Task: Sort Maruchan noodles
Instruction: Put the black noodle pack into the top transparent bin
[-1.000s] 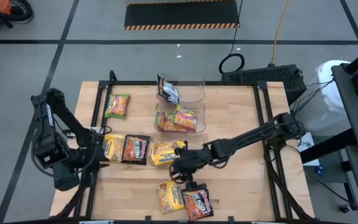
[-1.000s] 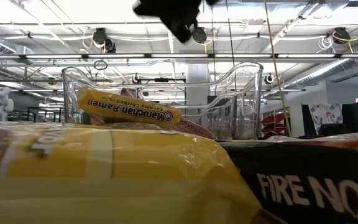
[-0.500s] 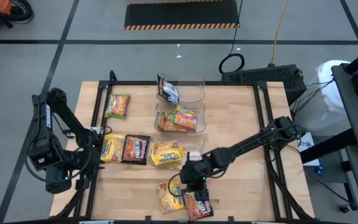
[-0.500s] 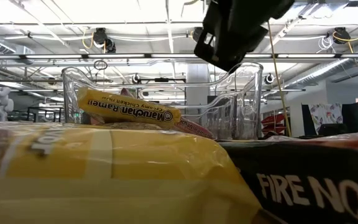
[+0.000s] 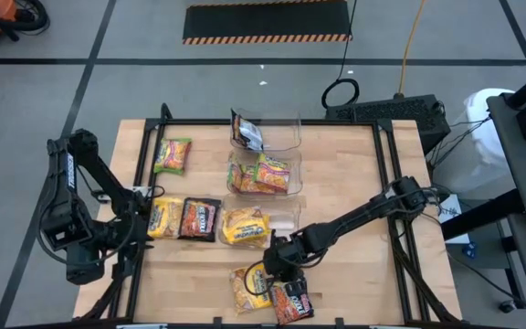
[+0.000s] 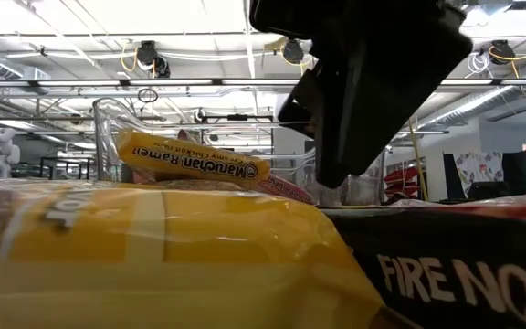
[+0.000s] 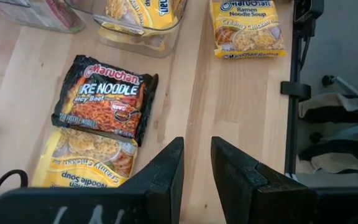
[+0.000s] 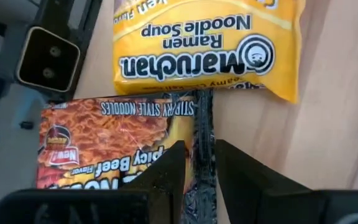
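Two Maruchan noodles packets lie flat by the table's near edge: a yellow one (image 5: pixel 247 287) (image 8: pixel 210 43) and a dark Fire Noodle one (image 5: pixel 290 300) (image 8: pixel 114 146). My right gripper (image 5: pixel 272 277) (image 8: pixel 196 163) hangs open just above them, with the dark packet's crimped end showing between its fingers. I cannot tell whether it touches. My left gripper (image 5: pixel 138 228) (image 7: pixel 196 163) stands open at the table's left, over bare wood beside a yellow packet (image 7: pixel 86 165) and a dark packet (image 7: pixel 104 99).
Three clear bins stand in a row from the table's far side to its middle: one with a dark packet (image 5: pixel 247 131), one with green-yellow packets (image 5: pixel 261 174), one with a yellow packet (image 5: pixel 245 226). A green packet (image 5: pixel 173 155) lies at far left. A black frame (image 7: pixel 294 87) edges the table.
My right gripper has come down and moved toward the table's near edge, tipping further downward, from beside the yellow-packet bin to just above the two near packets. Its fingers have kept the same gap. The packets have not moved.
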Robot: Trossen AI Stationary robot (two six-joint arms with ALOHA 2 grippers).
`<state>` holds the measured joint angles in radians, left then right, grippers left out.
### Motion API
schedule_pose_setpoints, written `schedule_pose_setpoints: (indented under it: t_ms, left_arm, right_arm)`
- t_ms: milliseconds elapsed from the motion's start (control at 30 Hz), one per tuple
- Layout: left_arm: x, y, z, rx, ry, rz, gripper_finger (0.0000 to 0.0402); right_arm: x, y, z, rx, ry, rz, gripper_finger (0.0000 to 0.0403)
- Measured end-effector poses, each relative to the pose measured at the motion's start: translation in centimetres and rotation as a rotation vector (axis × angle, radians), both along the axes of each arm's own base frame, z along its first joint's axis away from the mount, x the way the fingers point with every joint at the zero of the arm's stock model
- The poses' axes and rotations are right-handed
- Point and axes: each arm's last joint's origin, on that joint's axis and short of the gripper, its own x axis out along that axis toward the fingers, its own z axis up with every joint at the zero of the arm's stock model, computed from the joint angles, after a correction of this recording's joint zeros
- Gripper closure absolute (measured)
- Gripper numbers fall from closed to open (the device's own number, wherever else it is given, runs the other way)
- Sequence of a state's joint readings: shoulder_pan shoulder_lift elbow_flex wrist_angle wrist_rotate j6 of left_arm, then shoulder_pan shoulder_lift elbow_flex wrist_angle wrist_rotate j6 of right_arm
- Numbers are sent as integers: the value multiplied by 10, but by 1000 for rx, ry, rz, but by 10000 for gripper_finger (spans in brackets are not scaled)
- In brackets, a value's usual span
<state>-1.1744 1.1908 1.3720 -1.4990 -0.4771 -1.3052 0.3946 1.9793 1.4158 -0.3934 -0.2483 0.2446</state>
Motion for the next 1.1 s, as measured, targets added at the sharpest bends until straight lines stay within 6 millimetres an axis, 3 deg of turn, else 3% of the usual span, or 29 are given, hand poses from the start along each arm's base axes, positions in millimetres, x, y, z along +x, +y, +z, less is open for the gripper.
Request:
schedule_pose_setpoints:
  t_ms: [200,433,667,1100]
  left_arm:
    - [0,0,0,-5,0,8,316]
    - [0,0,0,-5,0,8,316]
    - [0,0,0,0,0,1,316]
    - [0,0,0,10,0,-17,316]
  right_arm:
    - [2,-3,-1,-110,-45,-67,321]
    - [5,1,6,-66,-105,-101,321]
    - [5,19,12,92,-110,-120,321]
    - [-13,47,10,134,-13,-121,321]
